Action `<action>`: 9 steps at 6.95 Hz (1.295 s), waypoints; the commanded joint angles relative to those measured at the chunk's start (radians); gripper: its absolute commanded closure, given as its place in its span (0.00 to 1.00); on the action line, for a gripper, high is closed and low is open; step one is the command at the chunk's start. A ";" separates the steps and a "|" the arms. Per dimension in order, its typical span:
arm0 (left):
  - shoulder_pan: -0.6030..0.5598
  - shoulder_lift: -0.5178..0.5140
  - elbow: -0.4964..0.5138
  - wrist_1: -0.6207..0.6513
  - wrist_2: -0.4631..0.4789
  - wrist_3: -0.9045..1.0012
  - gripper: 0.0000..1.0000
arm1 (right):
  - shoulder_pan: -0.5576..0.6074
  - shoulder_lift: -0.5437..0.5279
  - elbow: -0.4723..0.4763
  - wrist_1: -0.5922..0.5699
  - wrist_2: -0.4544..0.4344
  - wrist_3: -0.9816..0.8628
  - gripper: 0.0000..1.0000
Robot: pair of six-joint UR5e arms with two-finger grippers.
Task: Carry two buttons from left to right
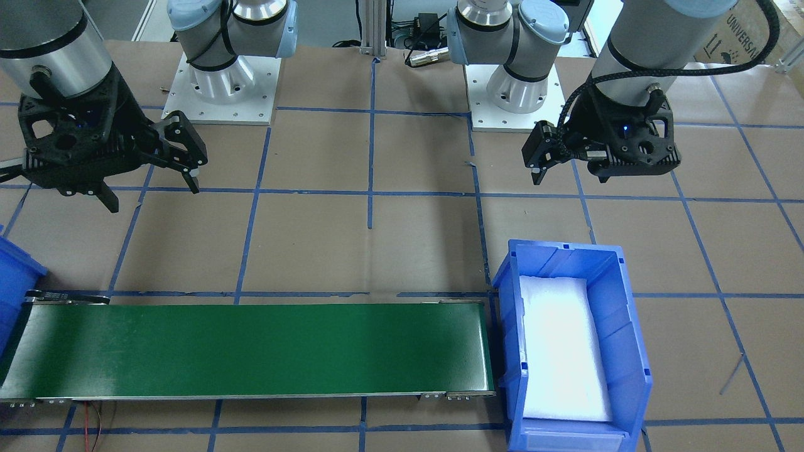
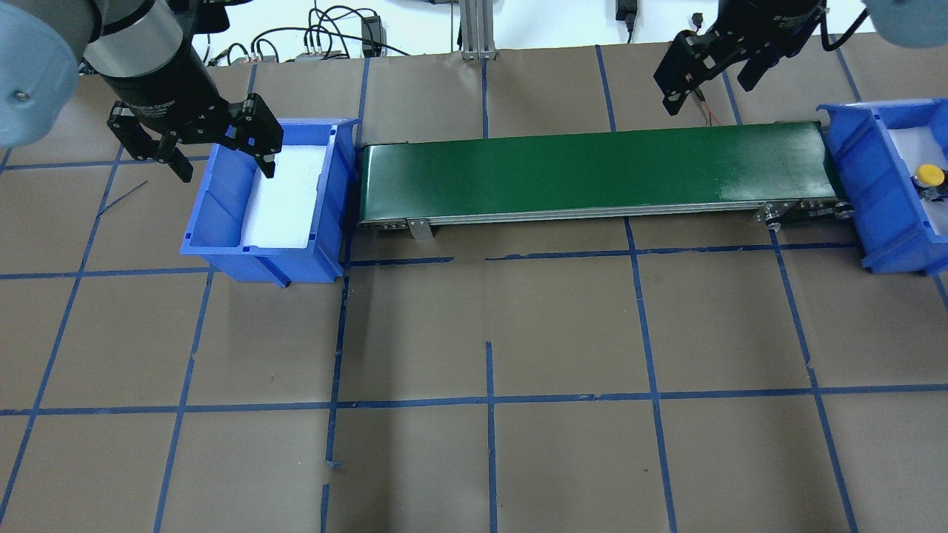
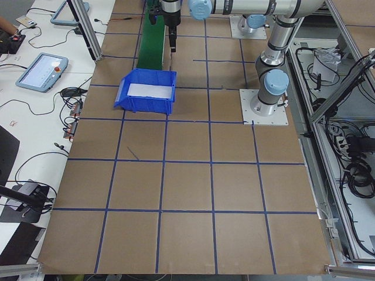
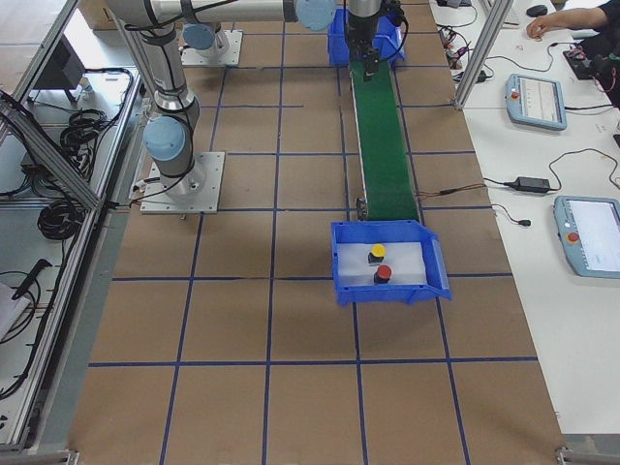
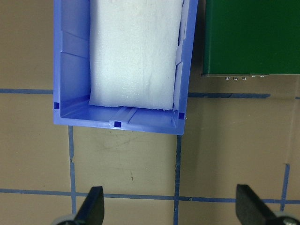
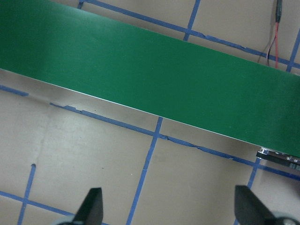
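Observation:
The yellow button and the red button sit upright on white foam in the right blue bin, at the right end of the green conveyor. In the overhead view only the yellow button shows, at the frame edge. My left gripper is open and empty, above the near-left side of the left blue bin, which holds only white foam. My right gripper is open and empty, high above the table beyond the conveyor's right part. Both wrist views show fingertips wide apart.
The conveyor runs between the two bins; nothing lies on the belt. Red and black wires lie on the table beyond its far side, near the right end. The brown table has a blue tape grid. Operators' tablets and cables lie on side benches.

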 commanded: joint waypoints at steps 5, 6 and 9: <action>-0.001 0.000 0.000 0.001 -0.001 0.000 0.00 | 0.007 0.024 -0.002 -0.002 -0.005 0.188 0.00; -0.001 0.000 0.000 0.000 -0.001 0.002 0.00 | 0.007 0.022 0.004 -0.002 0.004 0.188 0.00; 0.000 0.000 -0.001 -0.001 -0.001 0.000 0.00 | 0.005 0.028 0.018 -0.003 0.006 0.173 0.00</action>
